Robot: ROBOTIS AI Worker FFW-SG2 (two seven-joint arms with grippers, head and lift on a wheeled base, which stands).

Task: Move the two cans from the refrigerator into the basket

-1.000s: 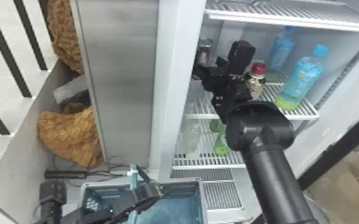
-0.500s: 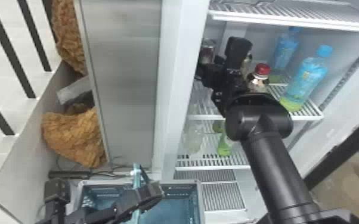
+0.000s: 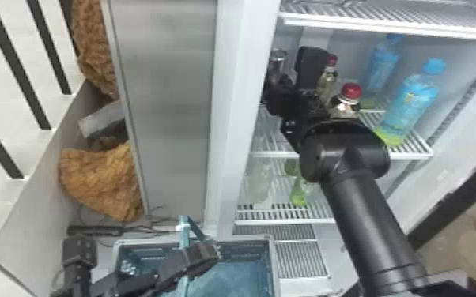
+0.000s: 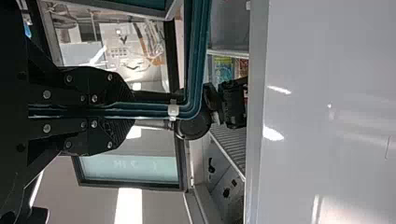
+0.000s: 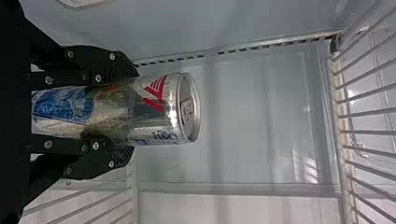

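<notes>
The can is clasped in the right pincer, inside the refrigerator. Its two fingers are parted only by the can's width, one pressed to each side. In the right wrist view the can's long axis is seen to run the same way as the fingers, with the lid end jutting past the tips; allowing for the turned view, the can is judged to be roughly upright. Whether its base is borne by the shelf cannot be told.

The basket is placed low outside the refrigerator, to the left of and well below the can. By the left pincer, closed on the basket's handle, the basket is more nearly reached, but by the right one alone is the can held. The carry is therefore judged to be owed by the right arm: first out past the refrigerator's near left edge, then down and left over the basket's open top.

Care is called for at that edge, where the lid end could be knocked, and at the red-capped bottle beside the right arm. A second can cannot be made out.
</notes>
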